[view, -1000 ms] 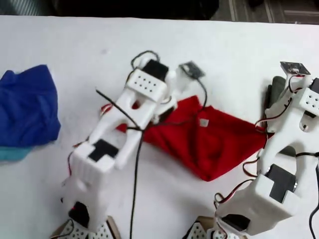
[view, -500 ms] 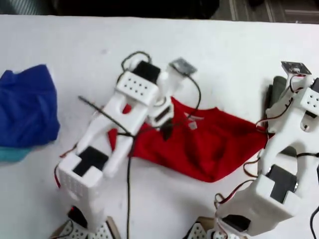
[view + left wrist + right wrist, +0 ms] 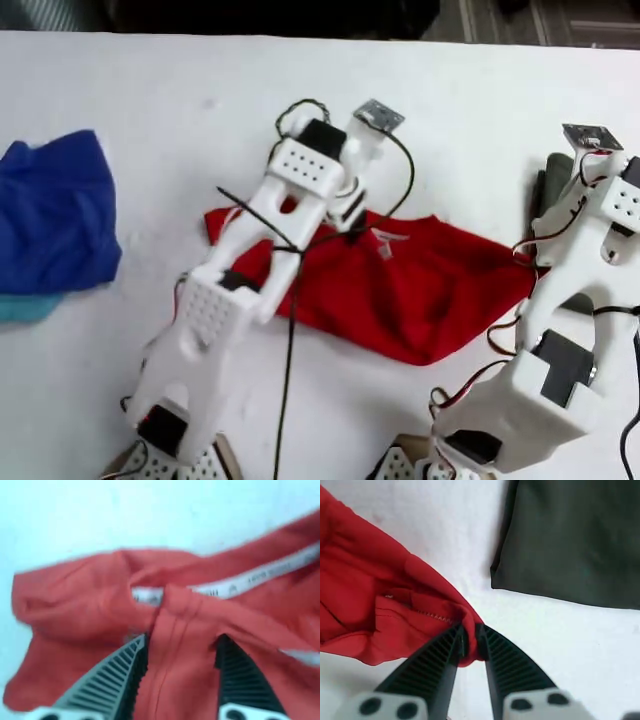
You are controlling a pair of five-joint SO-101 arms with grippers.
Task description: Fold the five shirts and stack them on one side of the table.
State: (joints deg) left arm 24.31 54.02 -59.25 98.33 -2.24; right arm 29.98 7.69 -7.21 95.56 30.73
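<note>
High view: we see two white arms at a white table (image 3: 150,80), and a red shirt (image 3: 430,300) lies spread out between their two grippers.
Left gripper: in the left wrist view the left gripper (image 3: 182,640) is not closed. Its fingers (image 3: 115,675) stand apart, and a raised fold of the red shirt lies between them, just by the collar.
Right gripper: the right gripper (image 3: 470,630) is closed, and its jaws pinch a corner of the red shirt at the hem.
Red shirt: from the right gripper it runs flat on the table toward the left gripper.
Dark shirt: the dark shirt (image 3: 575,535) lies flat just beyond the right gripper, with a strip of bare table between it and the red shirt.
Blue shirt: the blue shirt (image 3: 60,215) lies folded, well apart from the left gripper, on the side away from the right gripper.
Teal cloth: we see an edge of teal cloth (image 3: 20,308) coming out from under the blue shirt.
</note>
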